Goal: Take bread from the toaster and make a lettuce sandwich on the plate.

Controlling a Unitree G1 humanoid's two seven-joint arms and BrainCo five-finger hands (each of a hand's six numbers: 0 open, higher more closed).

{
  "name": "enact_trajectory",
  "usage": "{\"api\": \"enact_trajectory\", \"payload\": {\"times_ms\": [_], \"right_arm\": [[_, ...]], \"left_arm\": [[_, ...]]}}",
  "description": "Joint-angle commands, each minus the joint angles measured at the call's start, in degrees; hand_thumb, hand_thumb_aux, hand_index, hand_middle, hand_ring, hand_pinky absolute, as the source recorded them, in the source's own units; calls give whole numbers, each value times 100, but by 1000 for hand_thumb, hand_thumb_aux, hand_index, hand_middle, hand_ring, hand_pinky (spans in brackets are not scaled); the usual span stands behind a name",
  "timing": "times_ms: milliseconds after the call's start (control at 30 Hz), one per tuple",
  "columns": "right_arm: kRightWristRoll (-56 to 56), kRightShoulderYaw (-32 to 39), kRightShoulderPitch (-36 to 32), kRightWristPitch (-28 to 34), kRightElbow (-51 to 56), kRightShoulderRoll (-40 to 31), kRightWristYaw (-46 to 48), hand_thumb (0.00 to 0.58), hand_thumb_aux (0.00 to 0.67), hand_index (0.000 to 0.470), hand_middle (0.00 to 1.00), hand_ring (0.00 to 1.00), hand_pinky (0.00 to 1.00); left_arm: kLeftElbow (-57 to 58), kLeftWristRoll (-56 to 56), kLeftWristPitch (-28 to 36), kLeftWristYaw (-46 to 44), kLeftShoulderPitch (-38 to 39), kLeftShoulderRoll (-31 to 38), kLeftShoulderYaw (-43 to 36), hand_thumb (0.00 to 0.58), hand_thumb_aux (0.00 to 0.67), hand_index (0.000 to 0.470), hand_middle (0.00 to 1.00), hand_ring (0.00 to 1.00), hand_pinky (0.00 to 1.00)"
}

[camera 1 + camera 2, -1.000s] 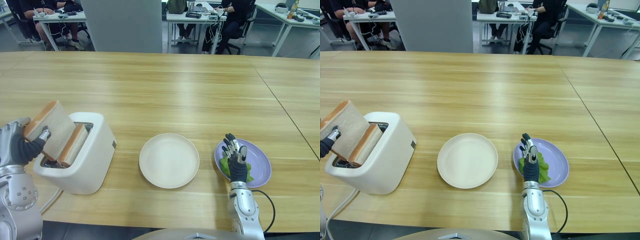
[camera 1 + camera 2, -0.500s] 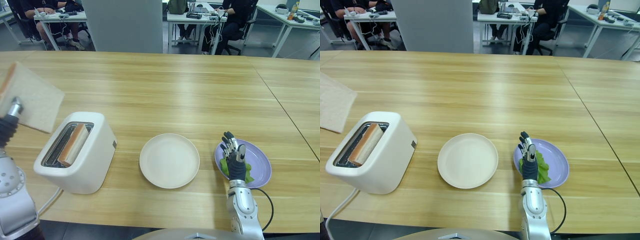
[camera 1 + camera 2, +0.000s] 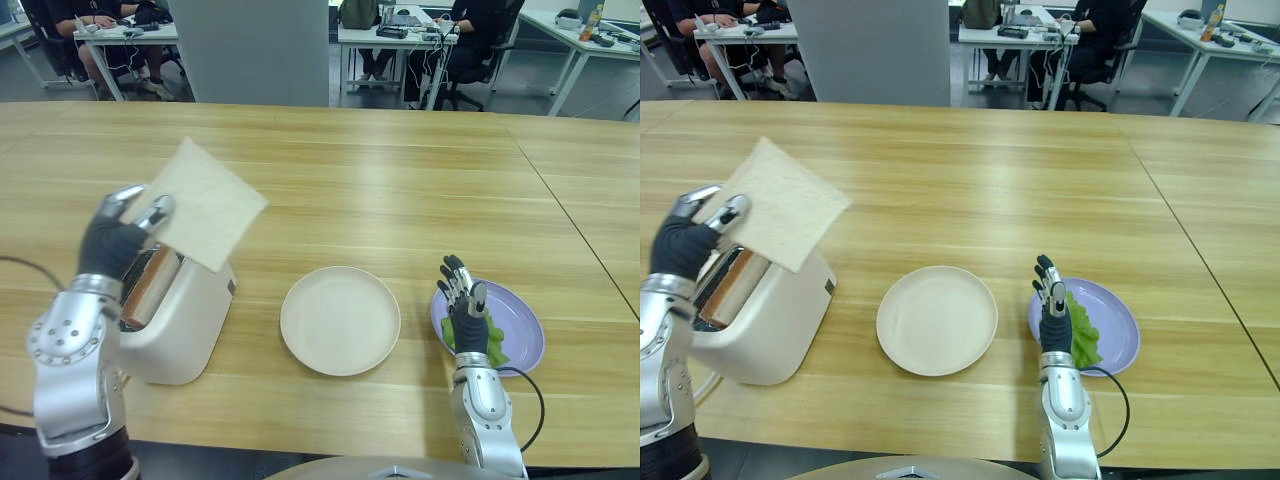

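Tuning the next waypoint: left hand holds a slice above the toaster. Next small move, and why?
Probably carry the bread slice in the left hand rightward and down onto the cream plate. The slice is clear of the toaster, and the plate holds nothing yet, so the bottom slice likely goes there before the lettuce.

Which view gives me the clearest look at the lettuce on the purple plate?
The right eye view: there the lettuce lies mostly uncovered beside the right robot hand on the purple plate. In the left eye view that hand stands in front of it, leaving green edges showing.
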Motion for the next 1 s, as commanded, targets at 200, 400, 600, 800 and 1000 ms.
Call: {"api": "enact_trajectory", "payload": {"times_ms": [200,400,600,800,1000], "right_arm": [[-685,247,45,-539,-591,-152,-64,0,0,0,0,0,0],[-909,272,69,-577,-742,-285,-42,0,0,0,0,0,0],[-1096,272,192,-634,-801,-494,-3,0,0,0,0,0,0],[-1139,57,299,-621,-720,-838,51,0,0,0,0,0,0],[-1199,-515,414,-723,-347,-1253,-116,0,0,0,0,0,0]], "left_arm": [[1021,-175,243,-842,-260,-108,-1756,580,670,460,1000,1000,1000],[1938,-19,130,-1488,-546,-248,-2907,580,670,460,1000,1000,1000],[2916,543,-265,-1795,-1091,-325,-3703,580,670,460,1000,1000,1000],[3908,1037,-721,-2046,-1906,-433,-4149,580,670,460,1000,1000,1000],[4445,1424,-1115,-2026,-2559,-440,-4182,580,670,460,1000,1000,1000]]}}
